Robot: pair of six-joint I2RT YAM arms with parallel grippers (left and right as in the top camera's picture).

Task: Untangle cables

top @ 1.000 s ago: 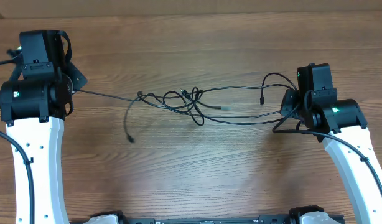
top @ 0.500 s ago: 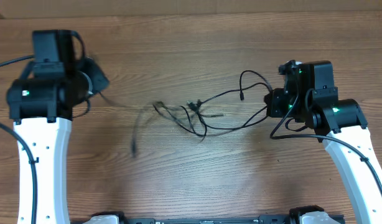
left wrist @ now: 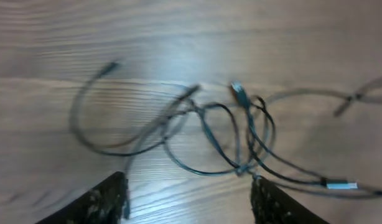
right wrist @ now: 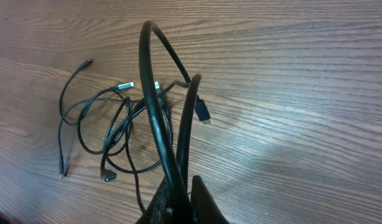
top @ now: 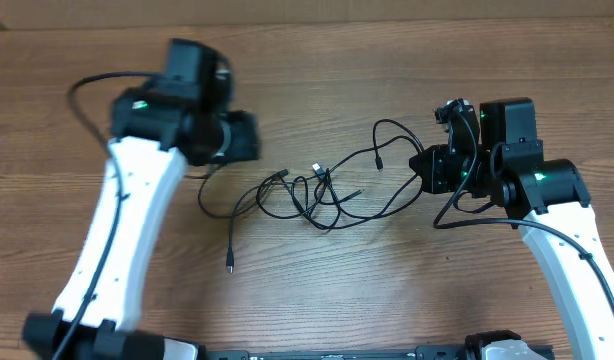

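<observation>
The cables (top: 317,195) are seen knotted ahead of the spread, empty left end effector (left wrist: 190,196); a strand is clamped by the right end effector (right wrist: 178,200). Most untangling is judged undone.

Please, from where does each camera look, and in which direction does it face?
Overhead: above the brown wooden table, facing straight down; both white arms show beside the thin black plug-ended cables.
Left wrist: looks down past the open left gripper at the tangle.
Right wrist: looks over the right gripper, shut on a cable.
All three share the tangle.
</observation>
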